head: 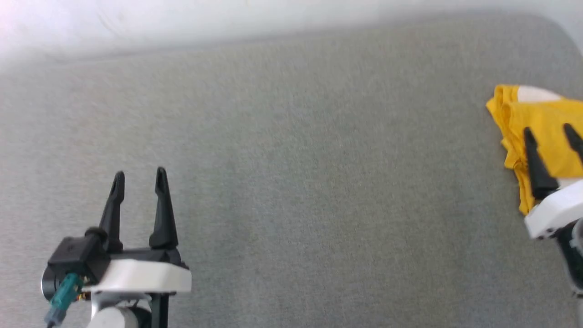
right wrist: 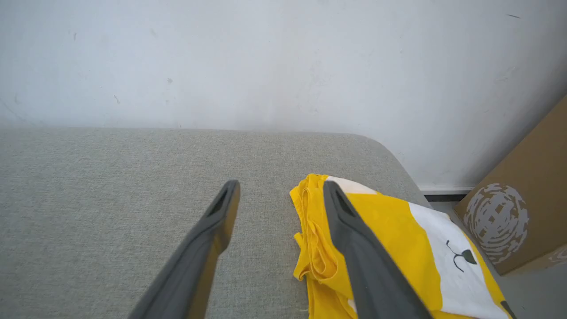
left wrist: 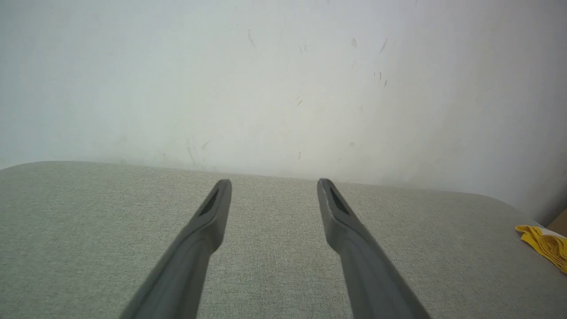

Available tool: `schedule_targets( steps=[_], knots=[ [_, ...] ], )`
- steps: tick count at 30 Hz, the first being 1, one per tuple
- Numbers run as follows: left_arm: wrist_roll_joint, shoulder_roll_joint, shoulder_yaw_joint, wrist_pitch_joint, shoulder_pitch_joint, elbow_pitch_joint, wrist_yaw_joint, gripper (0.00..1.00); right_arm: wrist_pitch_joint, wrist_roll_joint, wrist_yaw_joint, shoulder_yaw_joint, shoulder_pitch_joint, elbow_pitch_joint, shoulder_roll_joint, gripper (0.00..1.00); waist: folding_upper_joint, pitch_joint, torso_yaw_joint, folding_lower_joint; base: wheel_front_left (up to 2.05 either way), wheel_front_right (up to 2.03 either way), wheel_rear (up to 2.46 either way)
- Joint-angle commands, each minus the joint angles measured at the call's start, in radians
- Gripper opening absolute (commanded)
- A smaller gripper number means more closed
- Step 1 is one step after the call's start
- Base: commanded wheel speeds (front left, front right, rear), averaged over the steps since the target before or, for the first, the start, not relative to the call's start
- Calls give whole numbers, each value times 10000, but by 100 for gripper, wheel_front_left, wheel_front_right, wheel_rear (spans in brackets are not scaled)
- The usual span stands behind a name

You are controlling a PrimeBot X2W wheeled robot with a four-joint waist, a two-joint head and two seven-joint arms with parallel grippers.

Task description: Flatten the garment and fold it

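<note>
A plain indoor room, I think.
I see a soft grey cloth top point(head: 291, 182), a scuffed white wall point(right wrist: 266, 57) across the upper frame, and a brown cardboard box point(right wrist: 527, 208) at lower right.

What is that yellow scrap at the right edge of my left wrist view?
Observer: A bunched yellow T-shirt with a white band and black print, lying at the gray upholstered surface's right end.
Operator: Where's the right gripper?
Observer: The right gripper is open, fingers at the shirt's bunched edge, holding nothing.
Operator: Anything past the shirt?
Observer: A cardboard box stands beyond the surface's right end.
</note>
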Motion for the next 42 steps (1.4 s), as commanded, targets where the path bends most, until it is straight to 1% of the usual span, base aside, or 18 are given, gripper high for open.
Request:
schedule_targets(
  steps=[1,5,11,14,18,23,27,33,42],
  knots=[
    [-61,-35,24,-103,207,50,-16,100,-102,-52,-19,82,221,-270,149,100,0,-927,390,3,0,0,0],
    [-131,-97,8,-153,555,153,-64,100,-345,-394,-19,176,791,-1044,635,100,0,-1360,598,3,0,0,0],
    [-98,-197,-233,-192,1010,490,-145,100,-790,-1379,-19,30,1976,-1987,1518,100,0,-1930,946,3,0,0,0],
    [-94,-261,-315,-210,1223,684,-159,100,-1029,-1737,-19,29,2534,-2219,1805,100,0,-2102,1053,3,0,0,0],
    [-27,-329,-459,-242,1445,1033,-280,100,-1479,-2170,-19,-52,3217,-2206,2066,100,0,-2357,1156,3,0,0,0],
    [-17,-433,-570,-278,1844,1396,-557,100,-2044,-2249,-19,-109,3971,-1710,2216,100,0,-2803,1212,3,0,0,0],
    [9,-475,-583,-292,2128,1587,-746,100,-2352,-1871,-19,3,4274,-1221,2230,100,0,-2979,1191,3,0,0,0],
    [61,-586,-563,-300,2305,1908,-974,100,-2655,-1580,-19,56,4328,-693,2233,100,0,-3062,1150,3,0,0,0],
    [185,-859,-364,-303,2316,2132,-1222,100,-2793,-1476,-19,-45,4268,-300,2234,100,0,-3023,1158,3,0,0,0]
  ],
)
